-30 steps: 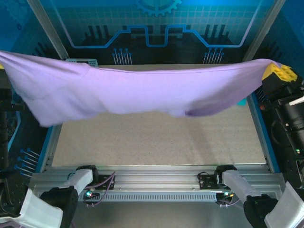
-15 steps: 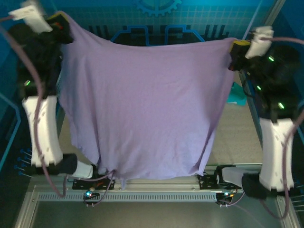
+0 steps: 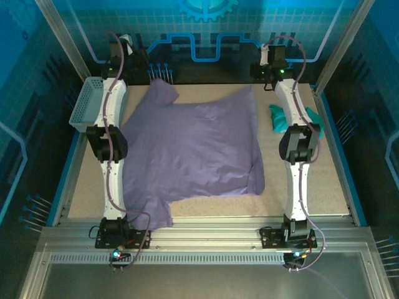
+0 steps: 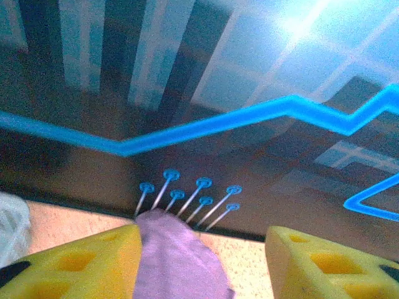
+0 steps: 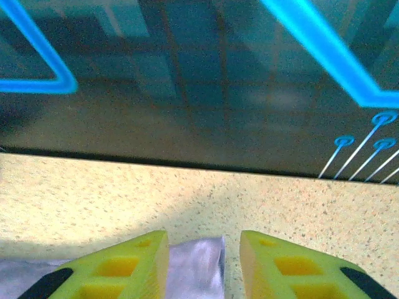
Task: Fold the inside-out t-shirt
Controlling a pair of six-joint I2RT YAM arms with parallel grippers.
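Note:
The inside-out t-shirt (image 3: 187, 149), lavender-purple, lies spread across the table, with one sleeve near the front edge (image 3: 153, 215). Both arms reach to the far edge. My left gripper (image 3: 138, 56) hangs over the shirt's far left corner. In the left wrist view that gripper (image 4: 202, 261) is open, and a tongue of the shirt (image 4: 174, 261) rests well below its left finger (image 4: 81, 265), with bare table on the other side. My right gripper (image 3: 260, 76) hangs over the far right corner. It (image 5: 202, 265) is open too, a shirt tip (image 5: 196, 271) lying loose well below its fingers.
A teal-green garment (image 3: 293, 118) lies crumpled on the table to the right, partly behind the right arm. A pale blue basket (image 3: 84, 106) stands at the table's left edge, its corner (image 4: 9, 230) in the left wrist view. The dark back wall stands just beyond both grippers.
The shirt hung in the air between the two shut grippers. It has swung forward and come down flat on the table, and both grippers have opened at the far edge.

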